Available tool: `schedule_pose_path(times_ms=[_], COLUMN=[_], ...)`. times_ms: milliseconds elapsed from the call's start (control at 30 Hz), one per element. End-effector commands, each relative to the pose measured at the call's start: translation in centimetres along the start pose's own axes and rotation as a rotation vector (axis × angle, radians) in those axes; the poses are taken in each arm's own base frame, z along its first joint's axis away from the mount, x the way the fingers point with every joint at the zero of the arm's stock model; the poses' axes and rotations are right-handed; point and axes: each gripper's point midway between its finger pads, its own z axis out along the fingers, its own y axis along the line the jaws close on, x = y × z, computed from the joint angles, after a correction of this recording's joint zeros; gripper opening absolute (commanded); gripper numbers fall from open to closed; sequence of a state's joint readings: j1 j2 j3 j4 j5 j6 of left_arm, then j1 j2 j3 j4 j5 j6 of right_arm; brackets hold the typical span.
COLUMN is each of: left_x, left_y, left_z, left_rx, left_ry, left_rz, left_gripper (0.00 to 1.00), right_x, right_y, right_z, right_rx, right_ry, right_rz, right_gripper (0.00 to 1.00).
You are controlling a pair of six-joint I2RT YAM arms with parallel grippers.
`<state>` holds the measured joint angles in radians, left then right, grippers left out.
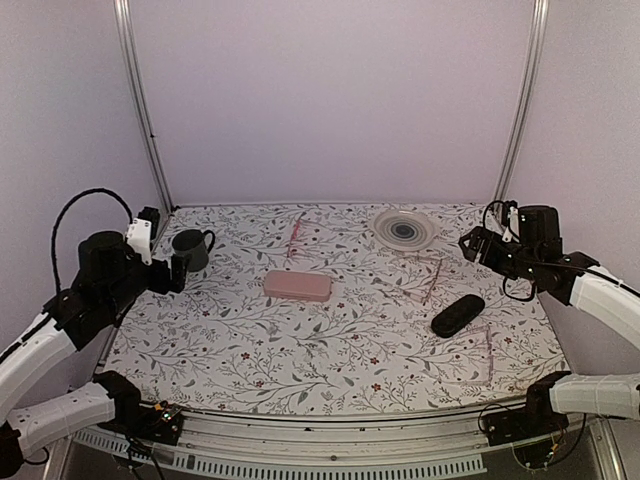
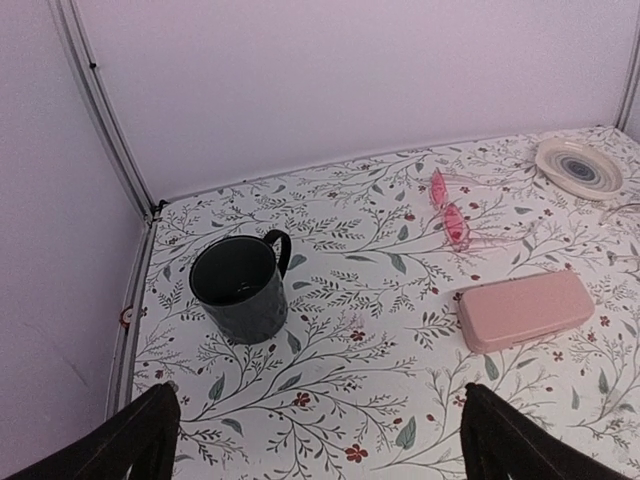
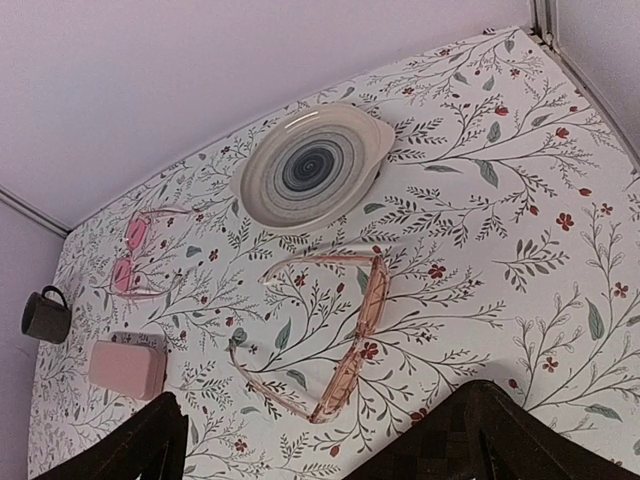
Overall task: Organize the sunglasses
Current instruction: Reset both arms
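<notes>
Surface [image 1: 330, 345]: floral print, closed in by pale walls.
Left tool [image 2: 320, 400]: fingers spread wide, gripping nothing, over the left side near a dark mug [image 2: 240, 285].
Right tool [image 3: 322, 398]: also spread wide and empty, over the right side.
Sunglasses: I could not tell where they were; no dark-lensed pair showed in any view.
Pink-lensed glasses [image 2: 450, 215]: far middle, beyond a shut pink case [image 2: 525, 308].
Pale pink glasses [image 3: 355, 345]: unfolded, just nearer than a swirl-patterned plate [image 3: 315, 165].
Black case [image 1: 458, 315]: shut, on the right.
</notes>
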<state>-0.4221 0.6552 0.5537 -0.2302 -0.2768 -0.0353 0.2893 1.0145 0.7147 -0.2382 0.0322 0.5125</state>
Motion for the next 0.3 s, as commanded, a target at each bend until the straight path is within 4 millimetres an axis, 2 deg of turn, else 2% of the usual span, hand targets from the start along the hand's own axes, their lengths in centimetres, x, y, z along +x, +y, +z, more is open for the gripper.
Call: schedule_pose_path(times_ms=[0,267], left_x=[0.58,0.26], left_y=[-0.06,0.11], left_z=[-0.67,-1.25], left_rx=[0.019,0.016], left_ry=[-0.028,-0.057], left_rz=[0.009,0.0], left_gripper=[0.99,0.99], right_x=[-0.14,-1.06], right_y=[0.67,0.99], right_z=[-0.37,-1.28], right_rx=[-0.043,-0.072], right_ry=[-0.011,-0.076], right_rz=[0.028,0.035], right_gripper=[0.99,0.99])
